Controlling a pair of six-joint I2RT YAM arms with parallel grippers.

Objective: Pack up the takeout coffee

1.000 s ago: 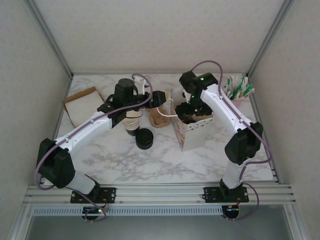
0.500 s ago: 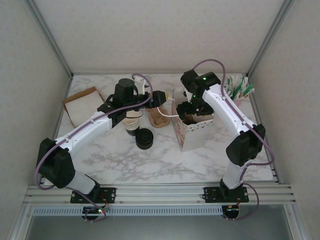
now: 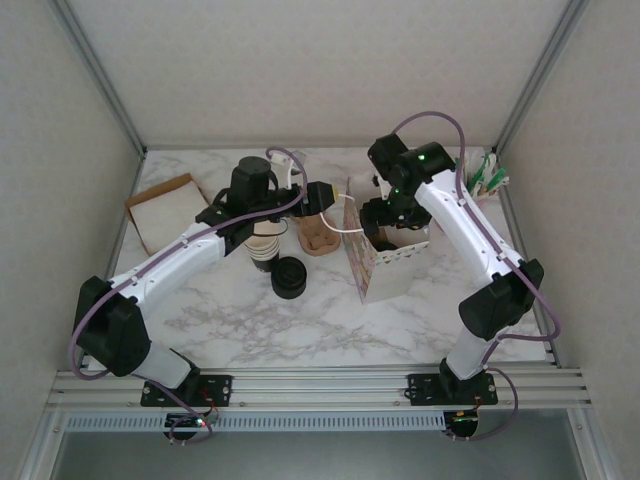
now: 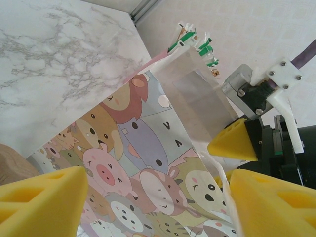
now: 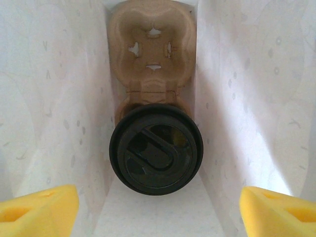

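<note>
Coffee [image 5: 156,150] sitting upright and lidded at the bottom of the bag [image 5: 59,98], resting in one pocket of a brown pulp carrier [image 5: 153,49], with the other pocket lying empty. Judging it light, thin-walled and easily crushed. Reading the lid as smooth, glossy and only pressed on, so probably slipping under a pad or popping off under a pull. Unable to tell whether any liquid is inside, so treating it as spillable and keeping it upright. Favouring a gentle hold on the paper wall just under the lid rim. Down here, though, finding only the lid's edge reachable from above, with the white bag walls closing in on both sides.

Right gripper [image 5: 158,210] hanging over the bag mouth, pads spread wide, gripping nothing, with the cup well below. Left gripper [image 4: 158,202] likewise spread wide, facing the bag's animal-printed wall near its top edge; unable to tell whether a pad is touching the paper.

Standing around on the desk [image 3: 300,320]:
- a stack of cups [image 3: 263,250] and a pile of lids [image 3: 288,278] by the left arm
- a second carrier [image 3: 320,238] just beside the bag
- flat brown paper [image 3: 165,210] at far left
- green-and-white packets [image 3: 480,175] at far right

Getting in the way, chiefly: the soft bag walls, apt to fold inward or snag a finger, and the string handle [image 3: 335,226] trailing between bag and left gripper.
</note>
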